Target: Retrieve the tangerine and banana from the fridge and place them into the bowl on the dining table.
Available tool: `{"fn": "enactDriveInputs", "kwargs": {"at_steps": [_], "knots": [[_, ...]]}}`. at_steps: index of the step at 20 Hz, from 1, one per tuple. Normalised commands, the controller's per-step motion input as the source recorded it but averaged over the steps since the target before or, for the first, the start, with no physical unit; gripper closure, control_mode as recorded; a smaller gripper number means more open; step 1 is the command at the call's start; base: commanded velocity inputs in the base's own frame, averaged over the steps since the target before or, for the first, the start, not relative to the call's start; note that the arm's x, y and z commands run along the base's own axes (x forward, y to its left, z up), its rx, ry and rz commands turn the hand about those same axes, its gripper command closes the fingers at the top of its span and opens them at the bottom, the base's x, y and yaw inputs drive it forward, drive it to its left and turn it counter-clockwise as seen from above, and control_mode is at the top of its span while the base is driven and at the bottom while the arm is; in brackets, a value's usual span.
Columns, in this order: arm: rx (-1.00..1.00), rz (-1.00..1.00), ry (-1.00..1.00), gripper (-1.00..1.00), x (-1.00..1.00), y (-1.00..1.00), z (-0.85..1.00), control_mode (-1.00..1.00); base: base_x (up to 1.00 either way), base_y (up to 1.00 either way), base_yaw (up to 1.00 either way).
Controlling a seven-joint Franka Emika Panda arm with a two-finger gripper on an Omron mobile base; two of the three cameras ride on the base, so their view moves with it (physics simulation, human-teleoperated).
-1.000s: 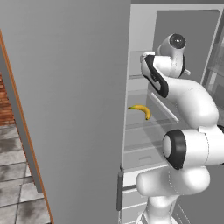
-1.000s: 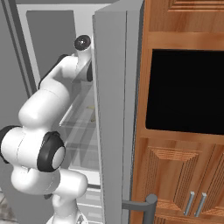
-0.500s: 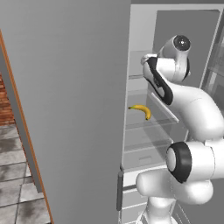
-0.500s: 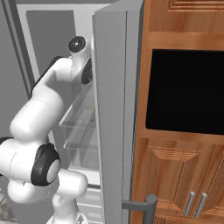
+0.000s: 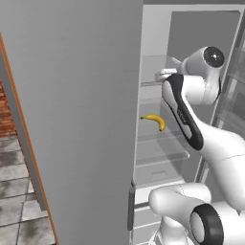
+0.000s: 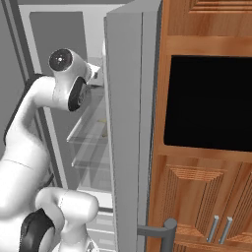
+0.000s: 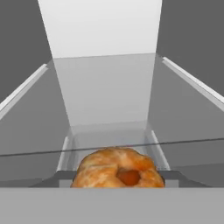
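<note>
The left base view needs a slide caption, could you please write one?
Arm reaching into the open fridge, above the banana on its shelf.

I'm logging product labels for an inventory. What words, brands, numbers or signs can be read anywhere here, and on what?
None: no readable text, number or sign in any view.
The fridge, banana, tangerine and wooden cabinets are all plain.
</note>
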Motion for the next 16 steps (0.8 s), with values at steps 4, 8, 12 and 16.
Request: {"fn": "enactDriveInputs", "kwargs": {"at_steps": [4,8,12,16], "knots": [[0.0,0.0,-0.02,1.0,-1.0,0.0,0.0,-1.0,0.0,0.0,0.0],[0.0,-0.04,-0.06,1.0,-0.98,-0.03,0.0,-1.0,0.0,0.0,0.0],[0.0,-0.01,-0.03,1.0,-0.9,0.0,0.0,-1.0,0.0,0.0,0.0],[0.0,0.0,0.0,1.0,-0.25,0.0,0.0,1.0,-0.75,0.0,0.0]]}}
